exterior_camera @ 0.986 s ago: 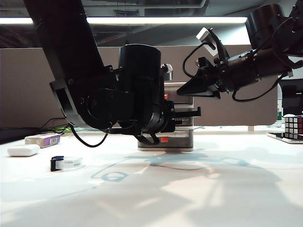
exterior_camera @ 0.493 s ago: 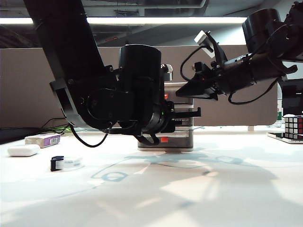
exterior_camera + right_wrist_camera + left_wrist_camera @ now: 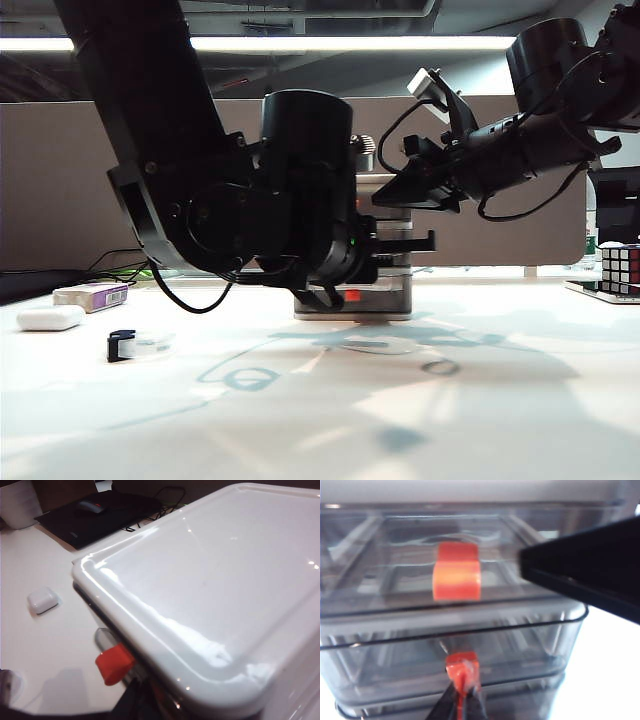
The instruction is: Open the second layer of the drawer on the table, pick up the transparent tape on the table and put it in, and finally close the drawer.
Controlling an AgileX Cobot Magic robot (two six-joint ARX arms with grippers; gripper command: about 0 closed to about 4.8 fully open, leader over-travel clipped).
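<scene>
Exterior view: the left gripper (image 3: pixel 425 240) reaches in at the front of the drawer (image 3: pixel 390 300), while the right gripper (image 3: pixel 385 198) hovers at the unit's white top. The transparent tape (image 3: pixel 140 345) lies on the desk (image 3: pixel 480 420), well left of the drawer.

Left wrist view: jaws pinched shut on the second layer's (image 3: pixel 520 650) red-orange tab (image 3: pixel 462 667), a small, likely slippery handle on light, brittle-looking plastic.

Right wrist view: the glossy lid fills most of the view; the jaws' state cannot be told.
</scene>
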